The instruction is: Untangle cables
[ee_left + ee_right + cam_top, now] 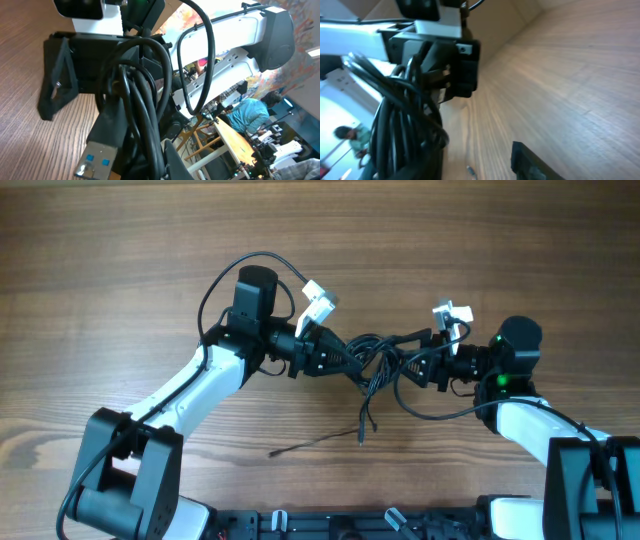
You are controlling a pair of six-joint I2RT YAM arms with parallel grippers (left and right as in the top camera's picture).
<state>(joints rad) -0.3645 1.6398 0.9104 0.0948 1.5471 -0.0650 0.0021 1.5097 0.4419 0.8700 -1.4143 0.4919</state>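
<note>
The cables [372, 360] form a black knotted bundle in mid-table, strung between my two grippers. My left gripper [322, 358] is shut on the bundle's left side. In the left wrist view the cables [142, 105] run through that gripper [150, 167], and a silver USB plug [97, 157] hangs beside them. My right gripper [425, 368] stands at the bundle's right end. In the right wrist view it [480, 170] is open. The cables [402, 120] rest against its left finger, and bare wood shows up to the right finger [532, 167]. Loose ends [362, 425] trail toward the front.
A thin cable tail [300, 444] lies on the wooden table [120, 250] in front of the bundle. White wrist cameras [318, 302] [452, 313] with thicker black leads [222, 280] sit above both grippers. The arm bases [120, 470] [590, 470] stand along the front edge.
</note>
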